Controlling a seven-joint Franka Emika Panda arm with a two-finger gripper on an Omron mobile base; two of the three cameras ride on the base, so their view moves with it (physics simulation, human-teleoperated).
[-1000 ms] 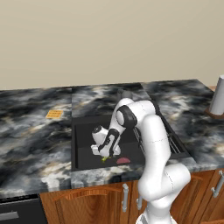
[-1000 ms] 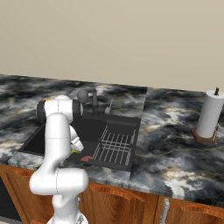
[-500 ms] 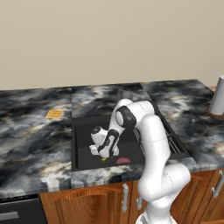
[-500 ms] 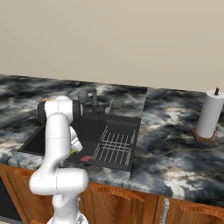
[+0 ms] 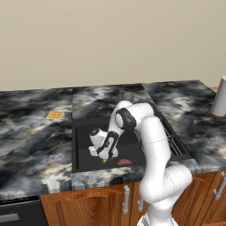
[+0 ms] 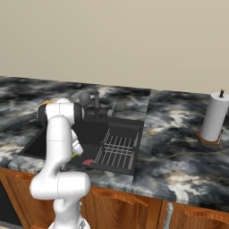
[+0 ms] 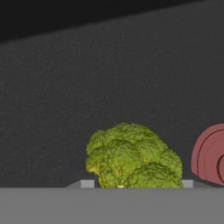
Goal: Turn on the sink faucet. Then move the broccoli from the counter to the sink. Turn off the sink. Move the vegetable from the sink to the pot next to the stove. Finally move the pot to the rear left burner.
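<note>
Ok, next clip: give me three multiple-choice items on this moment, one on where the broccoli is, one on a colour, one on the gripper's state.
1. Where is the broccoli?
A. On the counter beside the orange square
B. Inside the sink, near the drain disc
C. In a pot

2. What colour is the drain disc?
A. Red
B. Blue
C. White

3. How does the gripper stand?
A. Raised high above the counter, empty
B. Down in the sink with its fingertips on either side of the broccoli
C. Clamped on the paper towel roll

Answers:
1 B: the hand view shows the floret on the black basin floor, with the disc just beside it.
2 A: the disc shows dull red in the hand view and both base views.
3 B: the left base view shows the hand low in the basin, and the hand view shows a tip on each side of the floret.
</note>
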